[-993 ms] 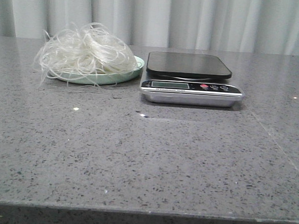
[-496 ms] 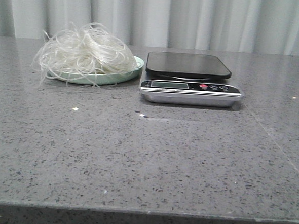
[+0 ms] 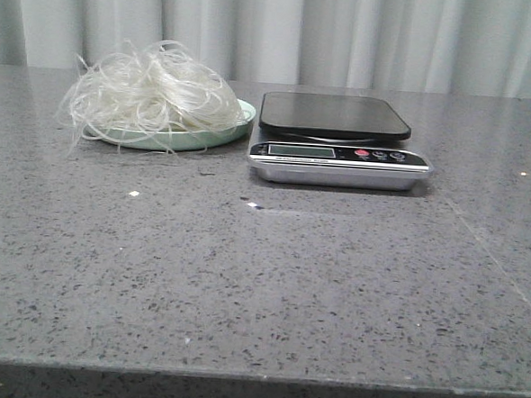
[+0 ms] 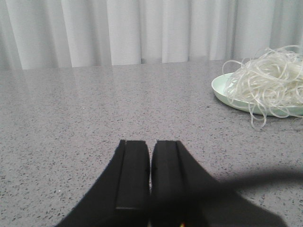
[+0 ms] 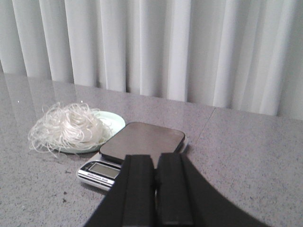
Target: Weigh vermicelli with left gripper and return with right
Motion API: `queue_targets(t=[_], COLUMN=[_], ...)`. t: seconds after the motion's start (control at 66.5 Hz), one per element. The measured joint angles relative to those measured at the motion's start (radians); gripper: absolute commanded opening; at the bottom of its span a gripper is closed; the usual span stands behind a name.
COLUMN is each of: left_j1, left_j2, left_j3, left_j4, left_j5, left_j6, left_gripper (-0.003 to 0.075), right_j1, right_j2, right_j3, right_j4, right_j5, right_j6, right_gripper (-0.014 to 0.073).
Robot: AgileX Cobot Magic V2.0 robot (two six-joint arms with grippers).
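The vermicelli (image 3: 150,93) is a fluffy whitish tangle heaped on a pale mint-green plate (image 3: 242,118) at the table's back left. It also shows in the left wrist view (image 4: 272,80) and the right wrist view (image 5: 66,127). A kitchen scale (image 3: 337,140) with a dark platform and a silver front stands right of the plate; its platform is bare. My left gripper (image 4: 150,142) is shut and empty, low over bare table, apart from the plate. My right gripper (image 5: 155,158) is shut and empty, short of the scale (image 5: 137,146). Neither gripper shows in the front view.
The table is grey speckled stone (image 3: 260,280) with its front edge near the bottom of the front view. A pale pleated curtain (image 3: 348,33) hangs behind the table. Small white crumbs (image 3: 134,193) lie in front of the plate.
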State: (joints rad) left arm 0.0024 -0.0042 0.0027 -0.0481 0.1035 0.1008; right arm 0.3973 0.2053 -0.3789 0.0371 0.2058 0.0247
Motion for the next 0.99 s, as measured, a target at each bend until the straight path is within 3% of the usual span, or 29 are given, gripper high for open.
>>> queue_targets(t=[0.15, 0.346, 0.466, 0.707, 0.993], left_j1=[0.0, 0.0, 0.0, 0.0, 0.0], left_j2=[0.0, 0.0, 0.0, 0.0, 0.0], left_j3=[0.0, 0.0, 0.0, 0.0, 0.0], left_j4=[0.0, 0.0, 0.0, 0.0, 0.0], left_j5=[-0.002, -0.002, -0.002, -0.004, -0.004], left_j6=[0.0, 0.0, 0.0, 0.0, 0.0], left_gripper=[0.0127, 0.0127, 0.0127, 0.0127, 0.0127], right_j1=[-0.051, -0.285, -0.363, -0.389, -0.39], right_j2=[-0.005, -0.093, -0.183, -0.215, -0.215], right_j3=[0.0, 0.113, 0.228, 0.384, 0.407], right_j4=[0.0, 0.011, 0.036, 0.05, 0.05], right_j5=[-0.015, -0.054, -0.069, -0.114, -0.181], right_j6=[0.0, 0.0, 0.0, 0.0, 0.0], right_gripper=[0.0178, 0.0178, 0.0178, 0.0178, 0.0178])
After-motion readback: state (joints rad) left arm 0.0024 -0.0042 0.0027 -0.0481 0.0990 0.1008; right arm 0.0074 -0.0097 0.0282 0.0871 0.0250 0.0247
